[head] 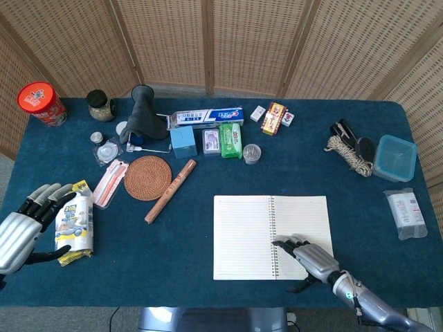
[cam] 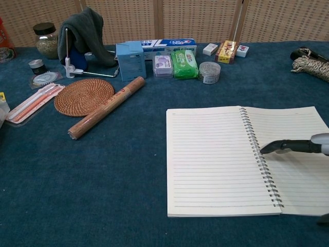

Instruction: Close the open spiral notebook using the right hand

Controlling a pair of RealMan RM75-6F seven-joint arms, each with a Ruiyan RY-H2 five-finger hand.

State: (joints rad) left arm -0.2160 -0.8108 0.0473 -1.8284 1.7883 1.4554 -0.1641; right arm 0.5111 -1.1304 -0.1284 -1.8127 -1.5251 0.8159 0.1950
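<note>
With the spiral notebook (head: pixel 272 236) lying open and flat just right of the paper-wrapped roll (head: pixel 170 191), and the right hand (head: pixel 309 254) resting fingers-extended and empty on its right page, the outer page edge is best hooked underneath and swung leftward over the coil.

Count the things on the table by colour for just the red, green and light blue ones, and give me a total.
Red: 1, the red canister.
Green: 1, the green wipes pack.
Light blue: 2, the small blue box and the blue plastic container.
Total: 4.
</note>
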